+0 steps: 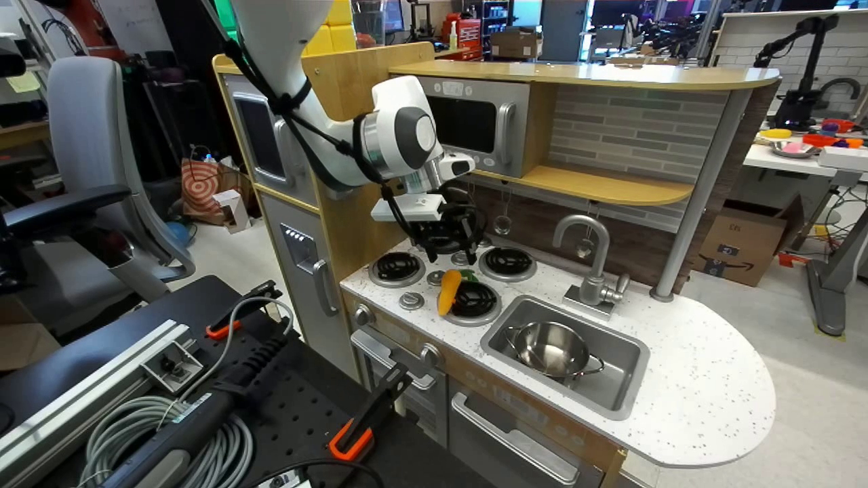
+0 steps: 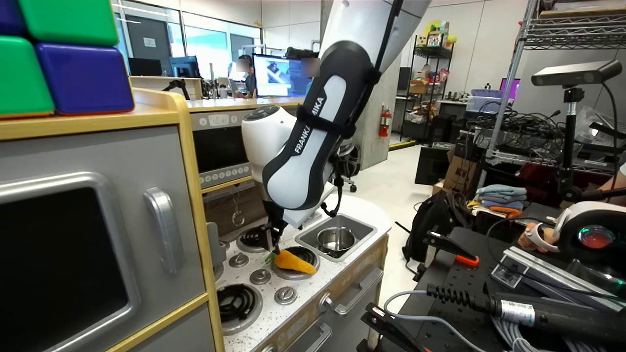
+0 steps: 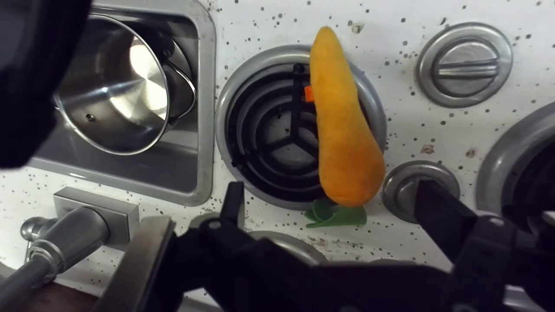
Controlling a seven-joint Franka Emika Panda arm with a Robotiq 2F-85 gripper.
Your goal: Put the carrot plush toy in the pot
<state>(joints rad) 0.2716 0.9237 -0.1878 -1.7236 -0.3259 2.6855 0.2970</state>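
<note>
The carrot plush toy [image 3: 344,130] is orange-yellow with green leaves and lies across a black burner. It also shows in both exterior views [image 1: 449,293] [image 2: 295,263]. The pot [image 3: 108,86] is shiny silver and stands in the sink; it shows in both exterior views [image 1: 553,349] [image 2: 336,240]. My gripper [image 3: 331,190] is open and empty. In the wrist view its fingers are spread to either side of the carrot's thick, leafy end. In an exterior view the gripper [image 1: 452,255] hangs above the stove, near the carrot. It does not touch the carrot.
The sink [image 3: 206,130] is beside the burner, with a grey faucet [image 1: 595,261] behind it. Grey knobs [image 3: 466,65] and further burners [image 1: 397,268] surround the carrot. A yellow shelf [image 1: 610,186] and a toy microwave [image 1: 468,122] stand above the counter's back.
</note>
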